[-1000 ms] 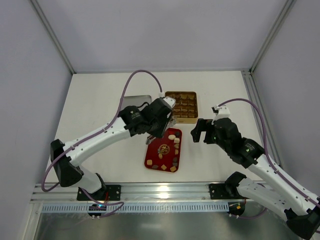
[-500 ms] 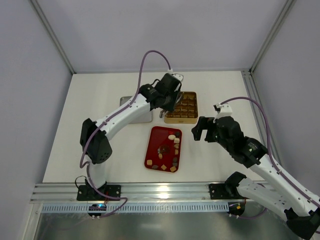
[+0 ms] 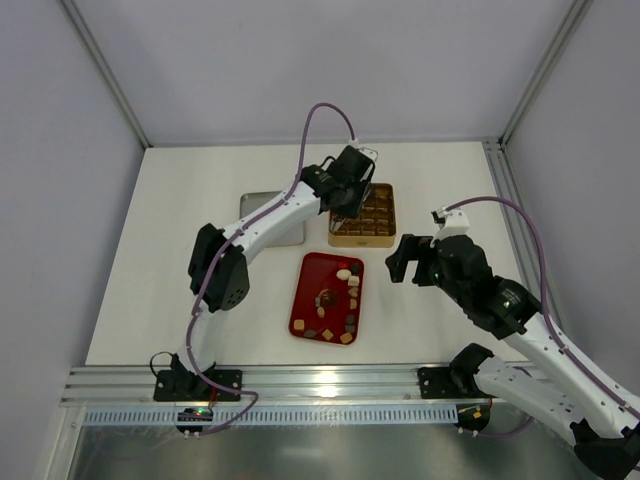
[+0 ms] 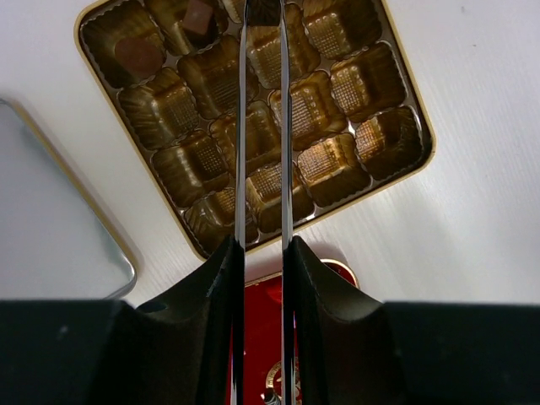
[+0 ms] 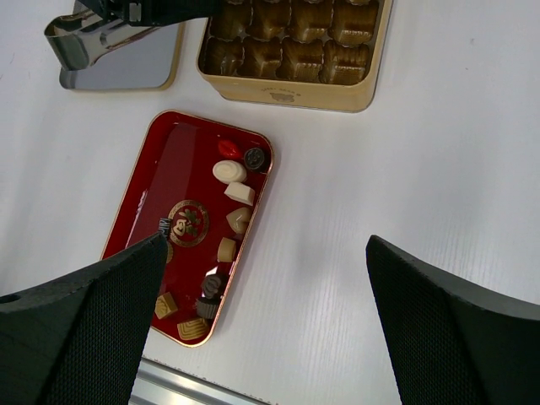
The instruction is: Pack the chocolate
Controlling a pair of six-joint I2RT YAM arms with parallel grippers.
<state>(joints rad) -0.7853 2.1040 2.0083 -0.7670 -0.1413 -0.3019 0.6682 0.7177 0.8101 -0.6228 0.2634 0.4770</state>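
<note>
Several small chocolate pieces in cream, tan and dark brown lie along the right side of the red tray. Two more chocolates sit in far cups of the gold tin. My left gripper hangs above the tin's near edge. It is shut on metal tongs, whose two thin blades reach out over the gridded cups. Whether the tong tips carry a piece I cannot tell. My right gripper is open and holds nothing, hovering over bare table right of the tray.
A silver lid lies flat left of the tin, partly under the left arm. The frame rail runs along the table's near edge. Grey walls close in the back and sides.
The left arm has swung away from the red tray to the far side, carrying the tongs over the gold tin. The right arm has barely moved.
</note>
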